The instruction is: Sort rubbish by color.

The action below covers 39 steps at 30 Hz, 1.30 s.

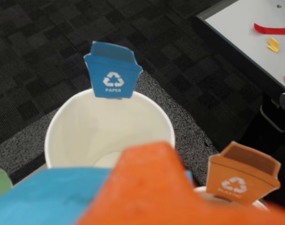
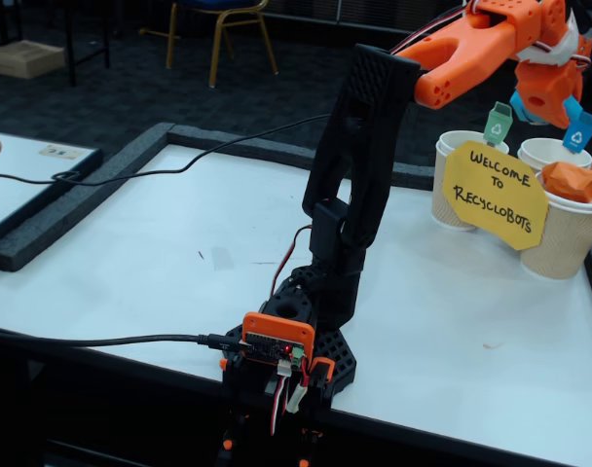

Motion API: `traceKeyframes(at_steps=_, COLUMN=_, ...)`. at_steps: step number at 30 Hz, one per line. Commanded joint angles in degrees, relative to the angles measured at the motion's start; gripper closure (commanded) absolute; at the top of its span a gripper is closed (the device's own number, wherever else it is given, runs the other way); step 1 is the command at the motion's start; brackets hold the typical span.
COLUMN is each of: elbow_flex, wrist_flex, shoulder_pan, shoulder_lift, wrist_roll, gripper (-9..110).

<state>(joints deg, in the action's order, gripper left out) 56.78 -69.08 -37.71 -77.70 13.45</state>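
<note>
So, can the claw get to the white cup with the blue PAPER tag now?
Probably yes: the claw, seemingly holding the blue wad, hangs right over that white cup, and nothing covers its open mouth.

From my station I count three paper cups in the fixed view: one behind the green tag, one under the blue tag, and a brown-sleeved one holding one orange wad. One blue wad fills the wrist view's lower left. Recycling tags: three, the blue one clearest at the wrist. One yellow sign. One arm, one hand. On the neighbouring surface, a few paper scraps.
</note>
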Motion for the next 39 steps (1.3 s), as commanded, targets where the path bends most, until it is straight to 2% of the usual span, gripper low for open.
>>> traceKeyframes(at_steps=1, elbow_flex=-8.17, wrist_flex=0.79, shoulder_pan=-1.76, shoulder_lift=-2.55, wrist_roll=1.14, gripper=91)
traceKeyframes(at_steps=9, elbow_flex=-8.09, wrist_flex=2.55, shoulder_pan=-1.93, shoulder_lift=-2.46, wrist_roll=4.39, gripper=90)
traceKeyframes(at_steps=24, elbow_flex=-8.53, wrist_flex=2.20, shoulder_pan=-2.11, shoulder_lift=-2.81, wrist_roll=4.39, gripper=91)
traceKeyframes(at_steps=29, elbow_flex=-8.96, wrist_flex=0.79, shoulder_pan=-2.20, shoulder_lift=-3.60, wrist_roll=4.39, gripper=100)
traceKeyframes(at_steps=39, elbow_flex=-3.52, wrist_flex=-5.27, shoulder_pan=-2.11, shoulder_lift=-17.84, wrist_roll=3.69, gripper=101)
